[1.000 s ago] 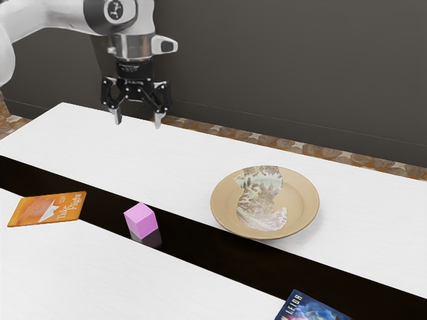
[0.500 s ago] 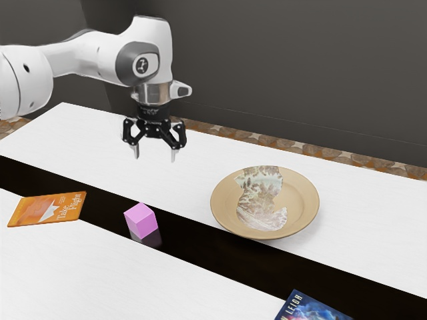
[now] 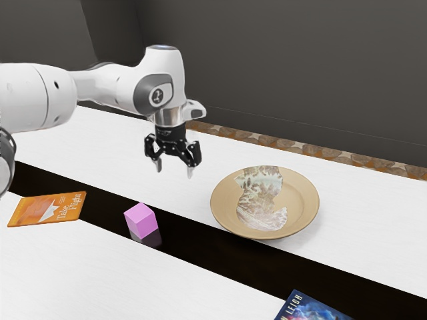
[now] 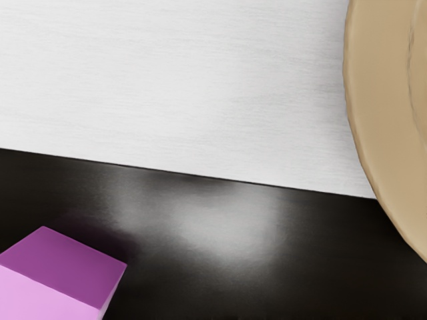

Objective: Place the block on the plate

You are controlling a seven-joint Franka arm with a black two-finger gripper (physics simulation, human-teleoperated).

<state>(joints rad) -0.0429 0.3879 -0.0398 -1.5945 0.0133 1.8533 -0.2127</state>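
Note:
My gripper (image 3: 174, 169) hangs open above the table in the exterior view, with nothing between its fingers. It is higher than the pink block (image 3: 141, 221), which rests on the table's black stripe. Toward the exterior view's right lies the tan plate (image 3: 301, 205), with a patterned patch in its middle; nothing sits on it. In the wrist view the block (image 4: 57, 270) and part of the plate's rim (image 4: 373, 100) appear, well apart from each other.
An orange book (image 3: 48, 208) lies at the exterior view's left, partly over the black stripe (image 3: 200, 241). A dark blue book (image 3: 310, 308) is at the near edge of that view. The white tabletop (image 3: 100, 267) extends on both sides of the stripe.
The open gripper has come down and moved toward the exterior view's right, nearer the block and plate. The block, plate and books have stayed where they were.

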